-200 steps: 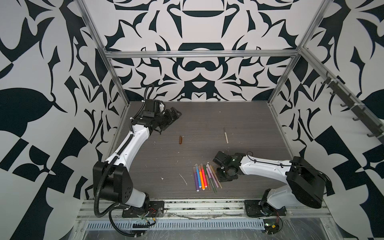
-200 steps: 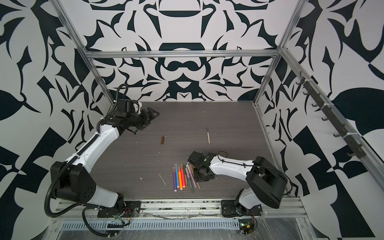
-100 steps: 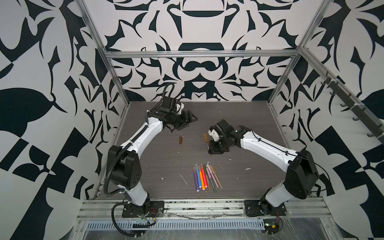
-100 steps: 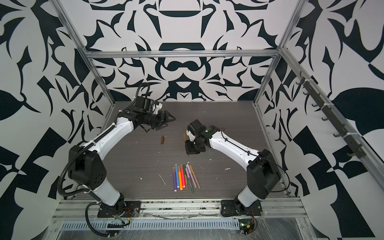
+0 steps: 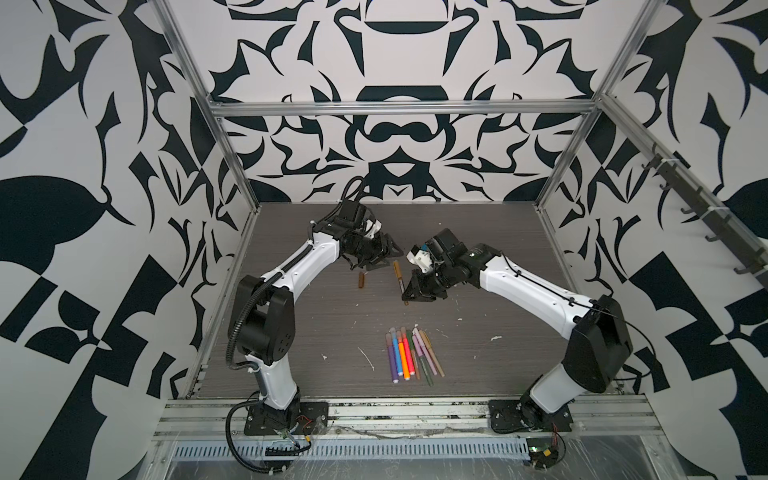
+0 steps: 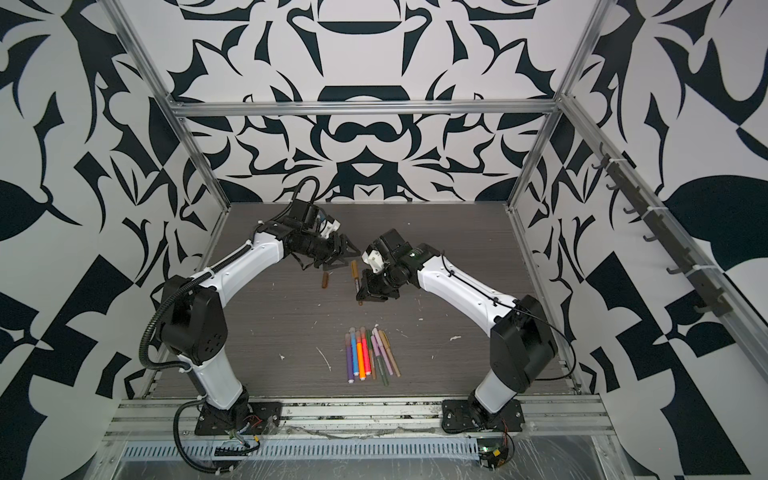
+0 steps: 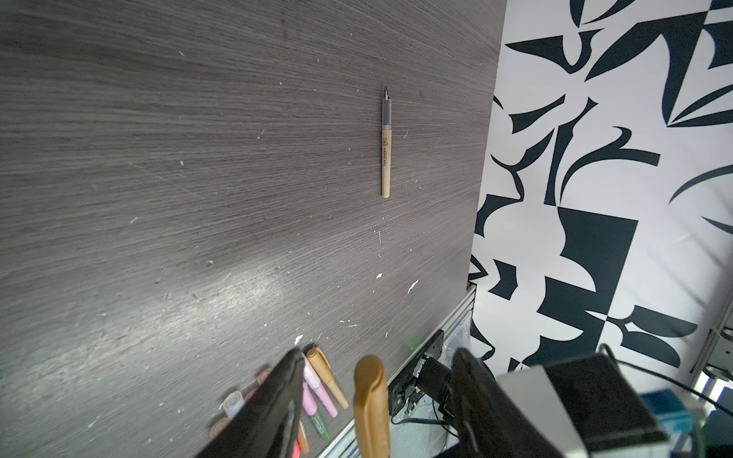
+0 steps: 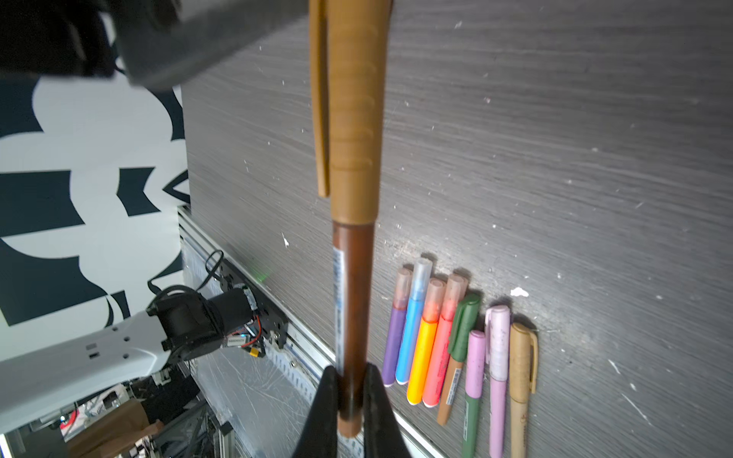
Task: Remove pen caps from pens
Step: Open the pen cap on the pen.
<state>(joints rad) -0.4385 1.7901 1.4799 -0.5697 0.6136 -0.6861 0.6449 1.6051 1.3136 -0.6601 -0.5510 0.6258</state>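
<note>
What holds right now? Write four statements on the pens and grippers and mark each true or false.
1. The right gripper is shut on a brown pen. True.
2. That pen is uncapped. False: its ochre cap is on.
3. The left gripper clamps that cap. False: its jaws stand apart on either side, with gaps.
4. A loose brown cap lies on the table. True.
</note>
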